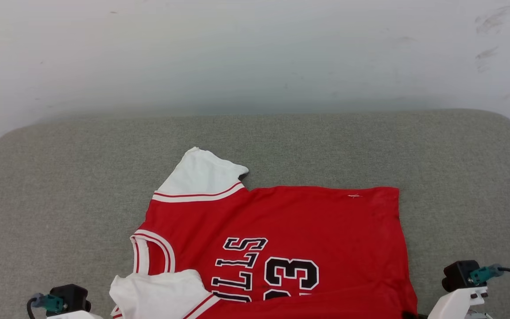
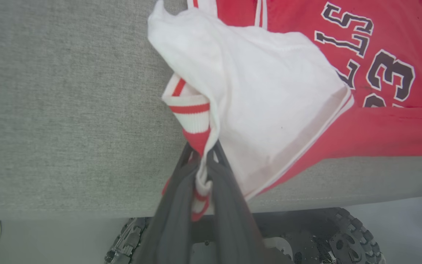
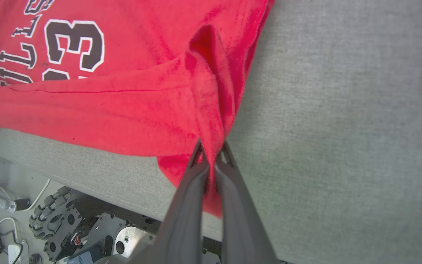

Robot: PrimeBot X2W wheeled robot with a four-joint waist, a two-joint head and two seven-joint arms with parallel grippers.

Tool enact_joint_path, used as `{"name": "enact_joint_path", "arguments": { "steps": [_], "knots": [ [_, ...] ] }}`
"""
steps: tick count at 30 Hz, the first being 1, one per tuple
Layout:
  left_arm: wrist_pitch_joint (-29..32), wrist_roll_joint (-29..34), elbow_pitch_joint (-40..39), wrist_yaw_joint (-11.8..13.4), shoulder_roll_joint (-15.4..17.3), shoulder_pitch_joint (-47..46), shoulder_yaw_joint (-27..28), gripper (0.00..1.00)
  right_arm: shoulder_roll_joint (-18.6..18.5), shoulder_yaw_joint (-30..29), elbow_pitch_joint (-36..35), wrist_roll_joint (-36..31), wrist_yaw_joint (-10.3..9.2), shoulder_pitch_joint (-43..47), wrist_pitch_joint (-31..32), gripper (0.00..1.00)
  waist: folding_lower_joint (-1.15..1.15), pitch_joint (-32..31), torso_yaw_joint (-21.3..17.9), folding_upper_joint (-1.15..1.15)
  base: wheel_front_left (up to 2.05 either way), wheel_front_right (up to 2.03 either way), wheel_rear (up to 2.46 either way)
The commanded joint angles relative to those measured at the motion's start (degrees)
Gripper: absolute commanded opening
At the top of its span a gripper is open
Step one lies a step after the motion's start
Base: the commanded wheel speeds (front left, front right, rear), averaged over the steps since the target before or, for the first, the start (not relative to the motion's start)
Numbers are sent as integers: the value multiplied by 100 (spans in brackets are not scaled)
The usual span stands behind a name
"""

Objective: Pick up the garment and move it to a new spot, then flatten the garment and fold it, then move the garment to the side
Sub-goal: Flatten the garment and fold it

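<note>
The garment (image 1: pixel 290 226), a red jersey with white sleeves and black "BULLS 23" print, lies spread sideways on the grey padded surface (image 1: pixel 60 186), its near edge lifted over the front edge. In the left wrist view my left gripper (image 2: pixel 202 152) is shut on the garment's (image 2: pixel 269 99) striped sleeve trim beside the white sleeve. Over in the right wrist view my right gripper (image 3: pixel 211 148) is shut on a bunched red corner of the garment (image 3: pixel 141 110) at the hem. Both wrists (image 1: pixel 67 301) (image 1: pixel 463 283) show at the head view's bottom corners.
A pale wall (image 1: pixel 255 53) rises behind the grey surface. Below the surface's front edge (image 3: pixel 86 183) sit the robot's wheeled base (image 3: pixel 53 220) and cables. Bare grey padding extends to the left, right and back of the garment.
</note>
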Motion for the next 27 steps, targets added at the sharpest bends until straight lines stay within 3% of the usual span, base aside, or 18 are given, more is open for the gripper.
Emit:
{"name": "enact_joint_path", "arguments": {
  "steps": [1, 5, 6, 7, 8, 21, 27],
  "knots": [
    [-34, -33, 25, -30, -35, 37, 9, 0, 38, -33, 28, 7, -5, 78, -4, 0, 1, 5, 7, 0, 0, 0, 0],
    [-189, -23, 347, -131, -179, -107, 0, 0, 220, -148, 166, 9, -5, 207, -65, 0, 1, 29, 25, 0, 0, 0, 0],
    [-181, -59, 441, -164, -247, -137, -25, 0, 248, -151, 207, -2, -5, 218, -101, 10, 1, 35, 21, 0, 0, 0, 0],
    [-201, -67, 594, -213, -322, -220, -61, 42, 317, -181, 271, 6, -5, 245, -181, 100, 1, 41, 16, 0, 0, 0, 0],
    [-221, -69, 671, -232, -352, -265, -57, 100, 336, -190, 270, -14, -5, 237, -272, 100, 1, 42, 14, 0, 0, 0, 0],
    [-897, 473, 830, -266, -343, -966, 101, 100, 657, -488, -288, -875, -5, -176, -2451, 100, 1, 39, -39, 0, 0, 0, 0],
    [-1403, 945, 866, -315, -441, -1622, 99, 100, 837, -668, -722, -1426, -4, -446, -3095, 100, 1, 237, -155, 0, 0, 0, 0]
  ]
}}
